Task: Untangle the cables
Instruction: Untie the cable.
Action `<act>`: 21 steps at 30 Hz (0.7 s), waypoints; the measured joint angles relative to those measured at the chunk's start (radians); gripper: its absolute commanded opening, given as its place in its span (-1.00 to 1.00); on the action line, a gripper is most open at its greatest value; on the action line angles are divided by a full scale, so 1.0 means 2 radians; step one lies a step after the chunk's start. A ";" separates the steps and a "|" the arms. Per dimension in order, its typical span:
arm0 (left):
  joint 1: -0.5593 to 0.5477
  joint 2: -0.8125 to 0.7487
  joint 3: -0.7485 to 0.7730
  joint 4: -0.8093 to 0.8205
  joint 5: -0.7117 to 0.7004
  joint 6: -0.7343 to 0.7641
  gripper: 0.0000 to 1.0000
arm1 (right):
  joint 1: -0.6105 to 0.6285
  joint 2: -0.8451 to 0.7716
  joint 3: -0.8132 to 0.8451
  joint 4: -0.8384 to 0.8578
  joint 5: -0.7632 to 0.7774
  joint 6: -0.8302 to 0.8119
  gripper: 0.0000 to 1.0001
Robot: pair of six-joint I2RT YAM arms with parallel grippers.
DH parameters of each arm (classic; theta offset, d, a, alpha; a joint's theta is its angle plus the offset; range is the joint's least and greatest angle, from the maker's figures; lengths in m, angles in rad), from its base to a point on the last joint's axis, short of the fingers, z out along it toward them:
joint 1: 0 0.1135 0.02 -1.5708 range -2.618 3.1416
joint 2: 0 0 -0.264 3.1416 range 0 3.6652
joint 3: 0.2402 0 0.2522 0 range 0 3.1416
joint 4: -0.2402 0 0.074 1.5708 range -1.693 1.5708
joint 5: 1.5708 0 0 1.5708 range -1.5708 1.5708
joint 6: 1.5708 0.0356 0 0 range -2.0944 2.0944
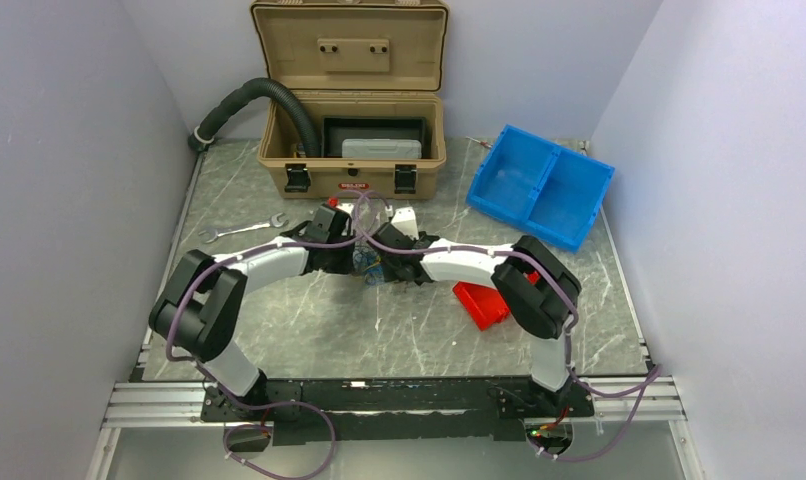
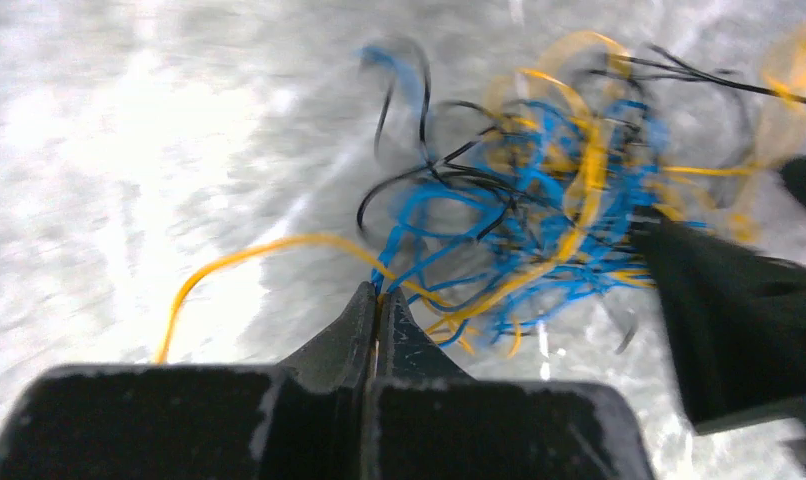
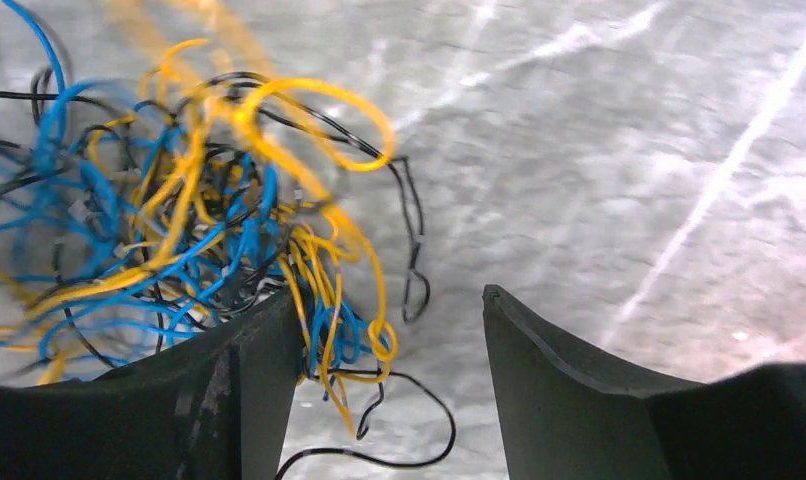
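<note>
While both arms are stretched toward the middle of the marble-patterned table (image 1: 379, 330), the cables (image 1: 367, 265) are seen as one loose tangle of blue, yellow-orange and black wire. The tangle lies on the table between the two hands, just in front of the tan case (image 1: 354, 180).

The left hand (image 2: 379, 295) is shown closed to a slit, with yellow and blue strands of the tangle pinched at its tips. The right hand (image 3: 389, 300) is held wide, with nothing gripped. One finger (image 3: 249, 380) is pressed against the edge of the tangle, and bare table is seen around the other.

The tan case is pictured open at the back of the table, its lid (image 1: 349, 50) raised upright. A black tray (image 1: 374, 122) is set inside it, and a flat grey item (image 1: 381, 148) is lodged in the tray; what it is cannot be told. A black corrugated hose (image 1: 249, 95) is led over the case's left rim.

At far right, a blue bin (image 1: 519, 222) is set at an angle, divided into two compartments; only blue floor is shown in both. A small red bin (image 1: 479, 305) is seen beside the right arm, partly covered by it, its contents hidden. A wrench (image 1: 241, 230) is laid left of the case.
</note>
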 measured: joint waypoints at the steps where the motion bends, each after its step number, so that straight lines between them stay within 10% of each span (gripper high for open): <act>1: 0.000 -0.004 0.000 -0.006 -0.015 -0.005 -1.00 | -0.005 -0.006 -0.008 -0.003 0.003 0.002 0.31; 11: 0.011 -0.056 -0.012 -0.039 -0.130 -0.042 -1.00 | -0.068 -0.074 -0.070 -0.055 0.026 0.000 0.30; 21: 0.012 -0.066 -0.050 0.021 -0.027 -0.005 -1.00 | -0.080 -0.211 -0.129 -0.019 -0.047 -0.051 0.46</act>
